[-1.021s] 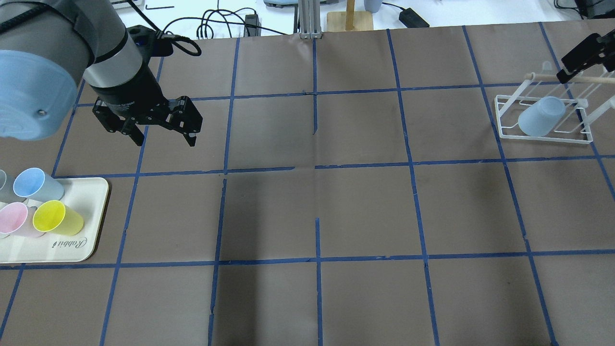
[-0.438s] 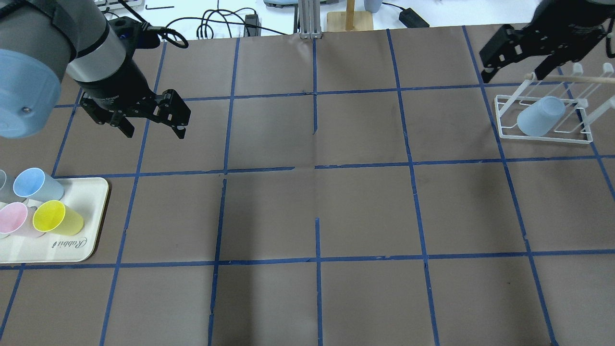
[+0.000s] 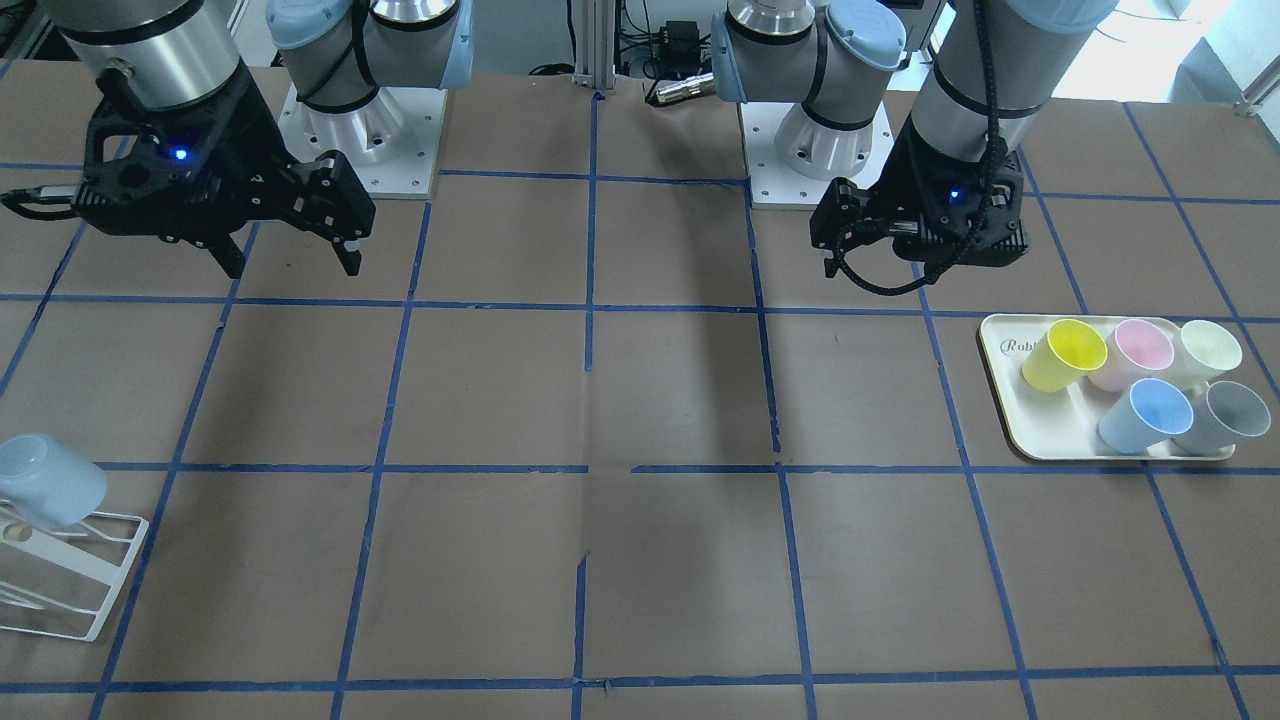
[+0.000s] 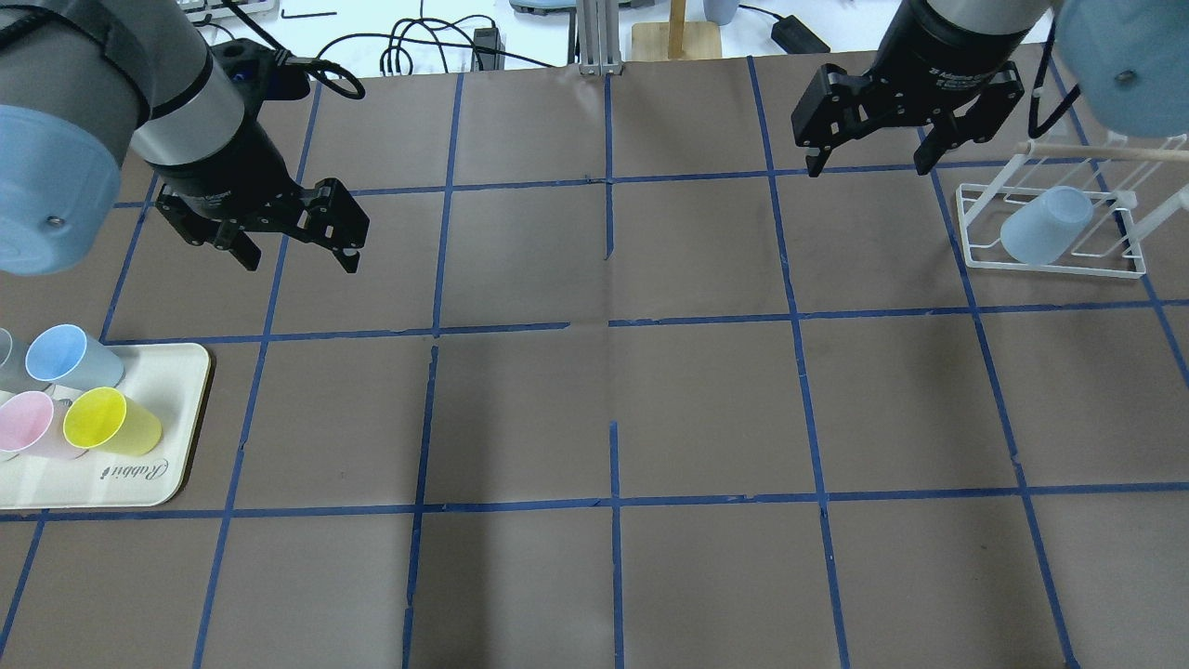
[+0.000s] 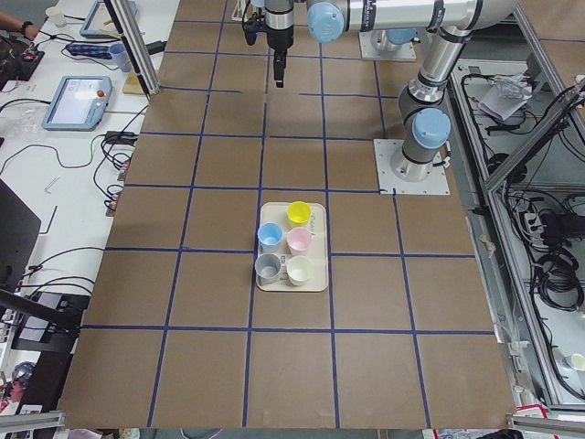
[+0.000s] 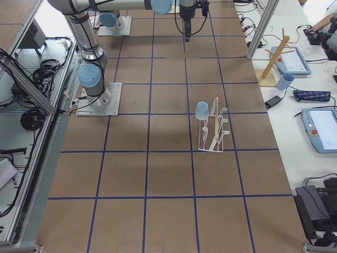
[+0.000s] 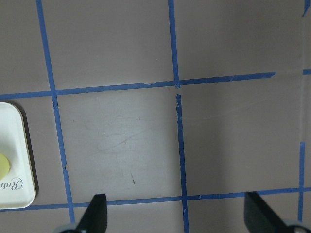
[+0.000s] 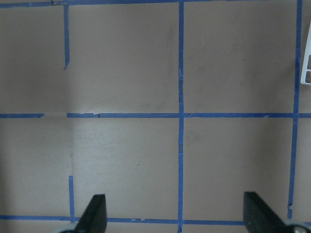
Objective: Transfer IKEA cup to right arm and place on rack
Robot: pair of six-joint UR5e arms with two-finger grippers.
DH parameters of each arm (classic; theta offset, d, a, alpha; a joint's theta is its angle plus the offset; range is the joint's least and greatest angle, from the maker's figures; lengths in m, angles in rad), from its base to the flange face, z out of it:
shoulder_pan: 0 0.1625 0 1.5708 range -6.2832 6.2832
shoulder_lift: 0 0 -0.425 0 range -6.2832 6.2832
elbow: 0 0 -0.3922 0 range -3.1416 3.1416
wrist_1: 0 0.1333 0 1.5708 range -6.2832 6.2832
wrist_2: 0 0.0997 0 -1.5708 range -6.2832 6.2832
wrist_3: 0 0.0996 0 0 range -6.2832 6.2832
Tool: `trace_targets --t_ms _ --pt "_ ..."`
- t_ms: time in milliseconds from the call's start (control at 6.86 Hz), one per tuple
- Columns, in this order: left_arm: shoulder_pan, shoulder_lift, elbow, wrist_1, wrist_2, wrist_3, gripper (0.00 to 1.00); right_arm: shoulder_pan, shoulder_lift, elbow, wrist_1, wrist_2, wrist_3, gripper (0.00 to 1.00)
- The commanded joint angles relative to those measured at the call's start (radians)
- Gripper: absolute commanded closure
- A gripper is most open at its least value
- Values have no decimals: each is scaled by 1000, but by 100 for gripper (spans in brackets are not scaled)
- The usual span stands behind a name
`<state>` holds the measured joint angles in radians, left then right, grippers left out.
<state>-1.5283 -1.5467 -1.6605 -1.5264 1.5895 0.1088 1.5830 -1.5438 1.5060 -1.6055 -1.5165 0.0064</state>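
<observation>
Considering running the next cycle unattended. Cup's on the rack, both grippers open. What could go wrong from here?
1. The IKEA cup leans tilted on the rack; a knock may tip it off.
2. The open right gripper hangs near the rack; a careless swing could clip it.
3. Cups crowd the tray; the left gripper might nudge neighbours.

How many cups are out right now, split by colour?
Blue: 2, the rack cup on the rack and the blue tray cup on the tray
Yellow cup: 1
Pink cup: 1
Cream cup: 1
Grey cup: 1
Total: 6 cups
</observation>
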Motion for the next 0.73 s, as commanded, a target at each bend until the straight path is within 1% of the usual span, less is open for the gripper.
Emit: trace_targets --t_ms 0,292,438,583 --pt "1 3 -4 0 1 0 0 14 1 -1 -1 -4 10 0" --pt "-1 5 -5 -1 6 0 0 14 1 -1 -2 -8 17 0" --pt "0 5 -4 -1 6 0 0 14 1 -1 -2 -19 48 0" --pt "1 0 -1 2 -5 -1 0 14 2 0 -1 -49 72 0"
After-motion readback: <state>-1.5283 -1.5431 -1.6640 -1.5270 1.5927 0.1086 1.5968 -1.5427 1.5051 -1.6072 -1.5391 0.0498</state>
